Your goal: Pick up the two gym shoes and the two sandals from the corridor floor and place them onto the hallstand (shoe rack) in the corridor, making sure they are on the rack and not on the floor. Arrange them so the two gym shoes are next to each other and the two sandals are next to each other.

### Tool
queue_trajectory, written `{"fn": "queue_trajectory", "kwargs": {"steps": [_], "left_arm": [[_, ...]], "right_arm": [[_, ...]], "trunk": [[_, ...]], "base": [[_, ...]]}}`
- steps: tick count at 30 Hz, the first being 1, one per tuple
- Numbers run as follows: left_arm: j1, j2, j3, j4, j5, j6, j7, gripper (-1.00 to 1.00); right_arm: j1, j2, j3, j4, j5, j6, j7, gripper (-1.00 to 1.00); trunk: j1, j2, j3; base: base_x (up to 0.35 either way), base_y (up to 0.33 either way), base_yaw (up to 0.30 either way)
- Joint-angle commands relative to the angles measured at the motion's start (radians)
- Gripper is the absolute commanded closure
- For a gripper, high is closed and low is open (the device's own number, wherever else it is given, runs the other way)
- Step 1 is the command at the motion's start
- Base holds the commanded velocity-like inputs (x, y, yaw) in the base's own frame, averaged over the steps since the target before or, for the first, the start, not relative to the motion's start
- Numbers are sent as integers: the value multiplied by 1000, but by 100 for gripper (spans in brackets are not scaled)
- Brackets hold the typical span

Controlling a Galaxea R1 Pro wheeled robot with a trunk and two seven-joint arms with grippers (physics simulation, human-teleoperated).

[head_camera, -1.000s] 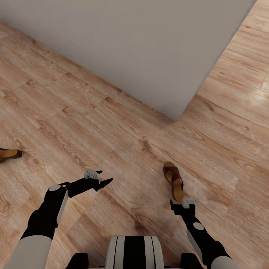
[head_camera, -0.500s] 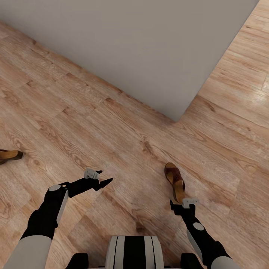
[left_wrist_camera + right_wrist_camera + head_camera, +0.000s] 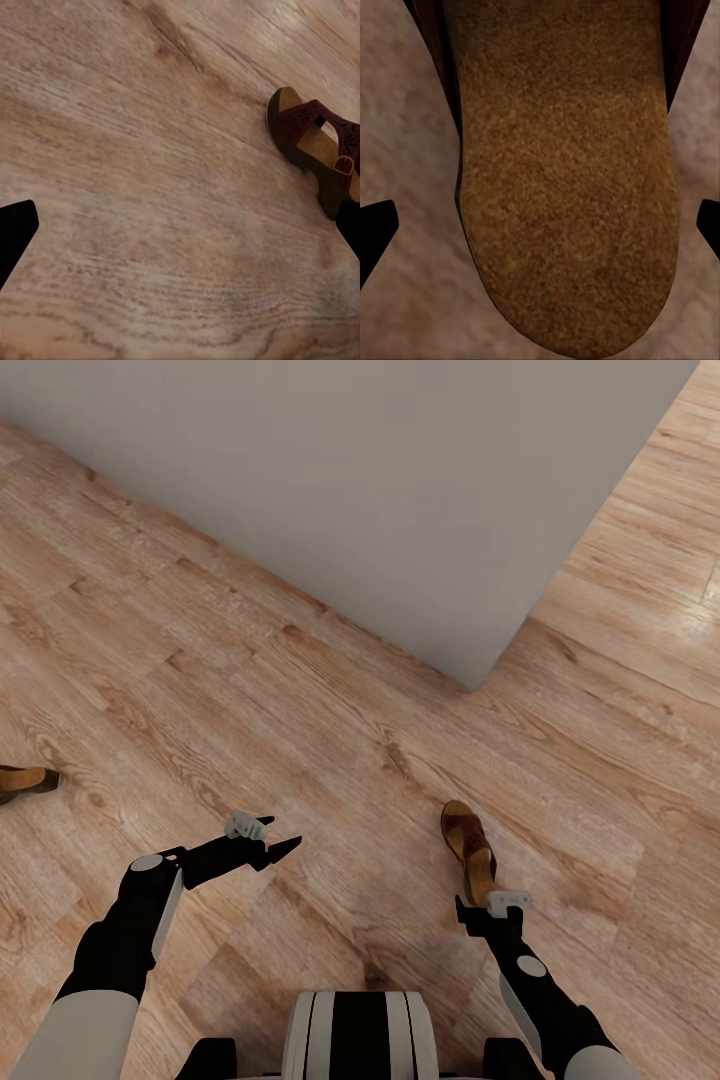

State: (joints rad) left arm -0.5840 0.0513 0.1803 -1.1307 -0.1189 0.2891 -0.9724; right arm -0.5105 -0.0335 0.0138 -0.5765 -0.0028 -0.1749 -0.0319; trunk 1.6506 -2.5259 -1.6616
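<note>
One brown sandal [image 3: 470,848] lies on the wood-plank corridor floor [image 3: 300,690], toe pointing away from me. My right gripper [image 3: 488,908] hovers open just above its heel end. In the right wrist view the tan insole [image 3: 562,172] lies between the dark fingertips [image 3: 375,232], which stand apart on either side. The second sandal [image 3: 22,780] lies at the far left edge, partly cut off. My left gripper [image 3: 278,836] is open above bare floor, and the near sandal [image 3: 319,146] shows beside it in the left wrist view. The gym shoes and the hallstand are out of view.
A plain grey wall [image 3: 400,510] crosses the upper part of the head view, and its outer corner [image 3: 470,682] juts toward me just beyond the near sandal. Wood flooring [image 3: 640,590] runs on past the corner at the right.
The whole head picture has shifted slightly, so the camera has moved a little; the left sandal sits closer to the picture's edge. Both arms hold the same pose.
</note>
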Motion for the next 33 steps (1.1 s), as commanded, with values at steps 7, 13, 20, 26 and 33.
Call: {"fn": "queue_trajectory", "kwargs": {"steps": [7,13,20,26,33], "left_arm": [[0,-1,3,-1,-4,10,-6,-100],[0,-1,2,-1,-4,9,-9,-100],[0,-1,2,-1,-4,10,-8,-100],[1,0,2,-1,-4,10,-8,-100],[1,1,5,-1,-4,13,-8,-100]], "right_arm": [[0,-1,0,1,0,-2,-3,100],[0,-9,0,1,0,-3,-3,100],[0,-10,1,3,0,-3,-2,100],[0,-10,1,3,-1,-3,-2,100],[0,-9,2,3,-2,-3,-2,100]], "trunk": [[0,0,0],[0,0,0],[0,0,0],[0,0,0],[-3,1,23]], "base": [[2,0,0],[0,0,0],[0,0,0],[0,0,0],[0,0,0]]}}
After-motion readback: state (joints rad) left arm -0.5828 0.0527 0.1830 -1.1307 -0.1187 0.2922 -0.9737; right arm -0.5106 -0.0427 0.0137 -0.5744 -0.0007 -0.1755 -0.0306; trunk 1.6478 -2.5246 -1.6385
